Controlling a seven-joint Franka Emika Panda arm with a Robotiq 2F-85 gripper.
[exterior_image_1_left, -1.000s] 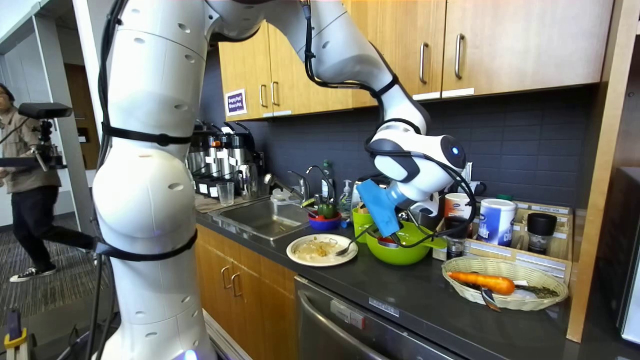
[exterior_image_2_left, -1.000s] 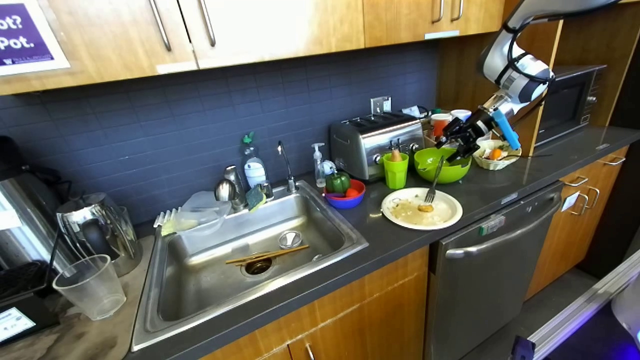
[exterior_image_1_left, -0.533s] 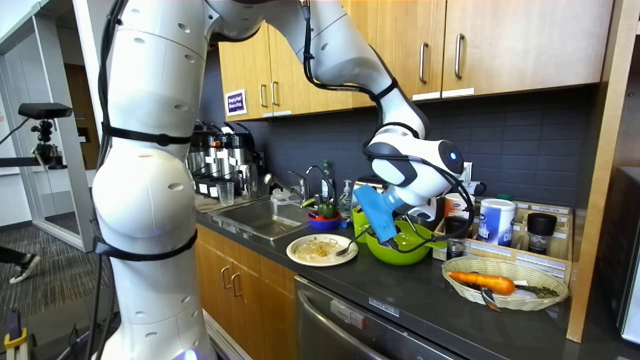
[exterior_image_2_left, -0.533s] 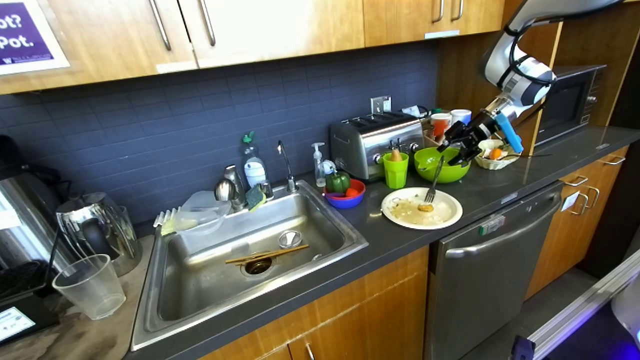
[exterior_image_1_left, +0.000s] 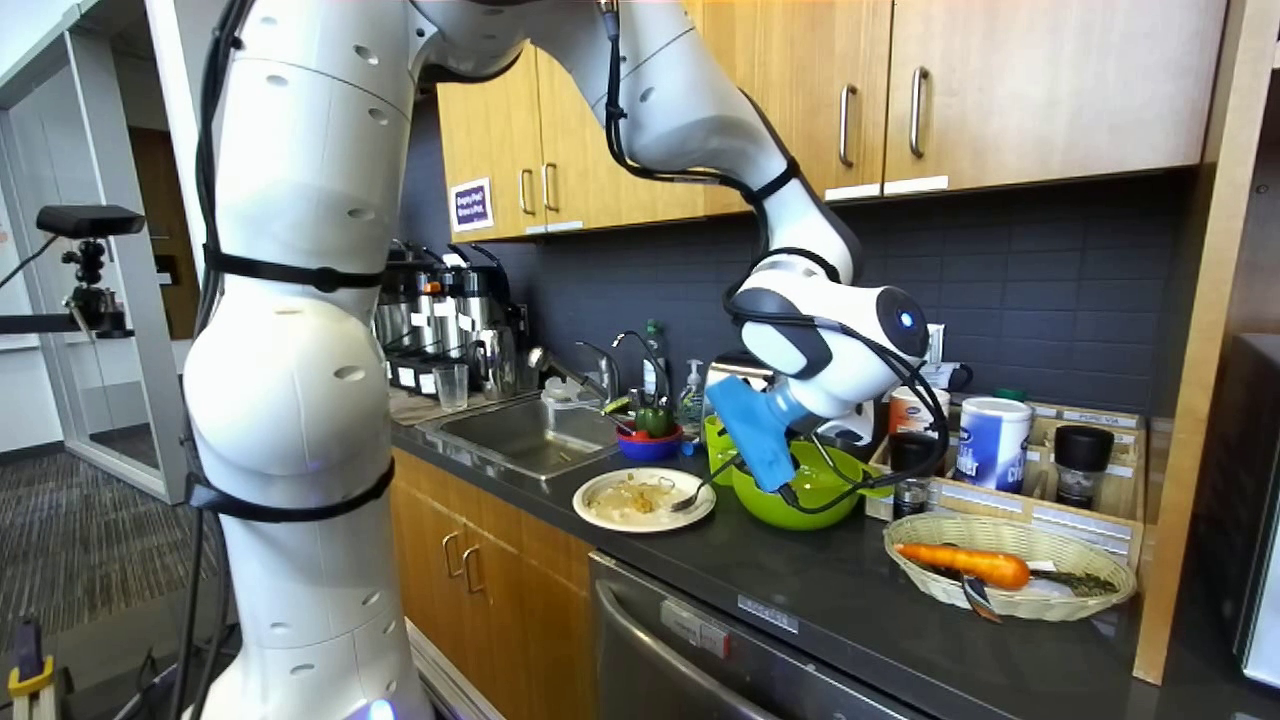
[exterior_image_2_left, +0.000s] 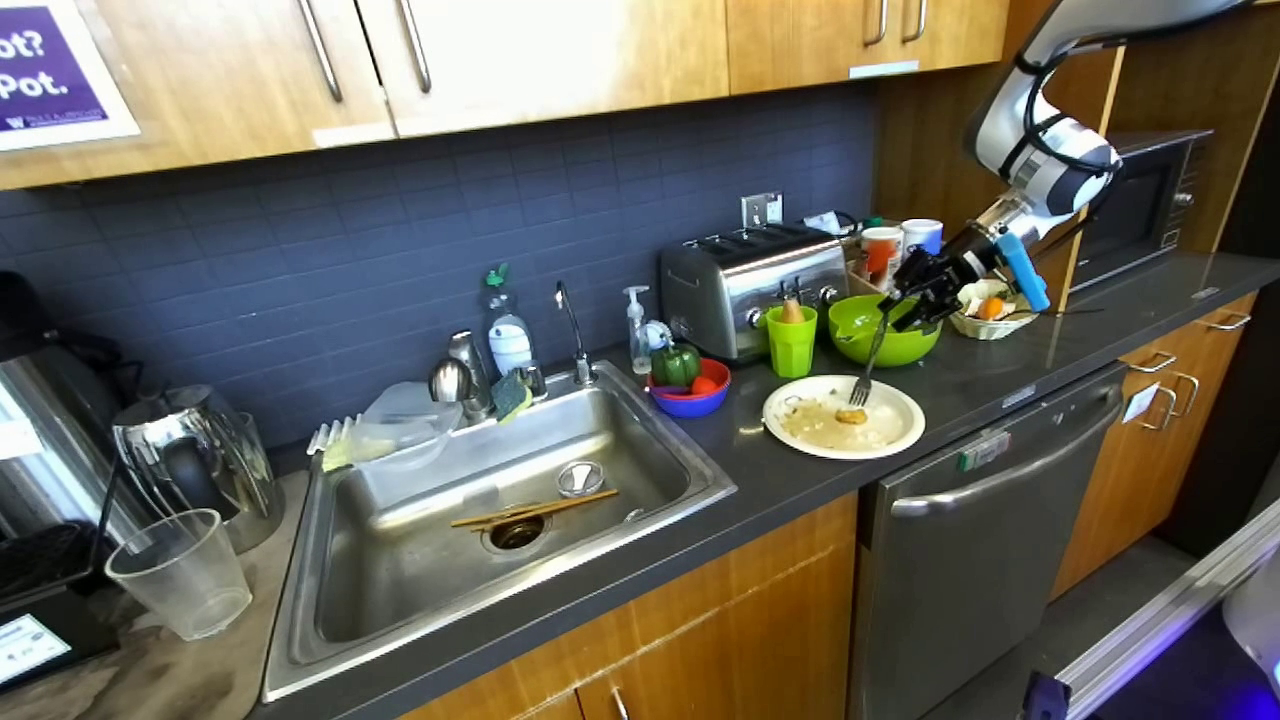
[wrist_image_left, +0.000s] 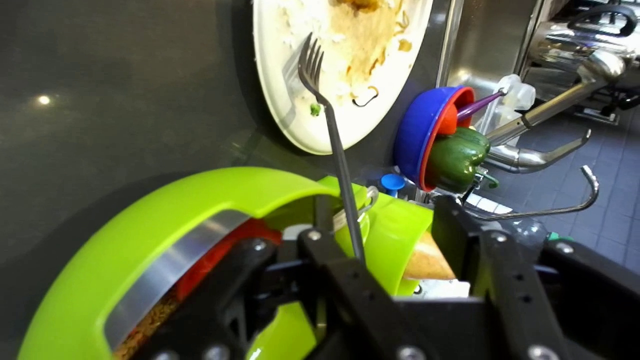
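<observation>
My gripper (exterior_image_2_left: 897, 309) hangs over the near side of the green bowl (exterior_image_2_left: 887, 347), its black jaws part-way apart. In the wrist view a grey fork (wrist_image_left: 341, 165) slants from the plate toward the left-hand finger, and its handle end passes out of sight there. Whether the finger touches the handle I cannot tell. The fork's tines rest on a white plate (exterior_image_2_left: 905, 432) with food scraps. A green cup (wrist_image_left: 395, 230) holding a brown wooden-looking piece (wrist_image_left: 429, 260) shows beyond the gap. In an exterior view a blue cover (exterior_image_1_left: 750, 435) hides the fingers.
A silver toaster (exterior_image_2_left: 750, 290) stands behind the cup. A blue bowl (exterior_image_2_left: 690, 403) with a green pepper (exterior_image_2_left: 675, 366) sits by the sink (exterior_image_2_left: 690, 460). A wicker basket (exterior_image_1_left: 1090, 600) with a carrot (exterior_image_1_left: 970, 564) lies on the counter beside the shakers.
The jaws have drawn closer together, and the gripper has shifted slightly down toward the fork's handle. The fork and plate look unmoved. A person has walked out of view.
</observation>
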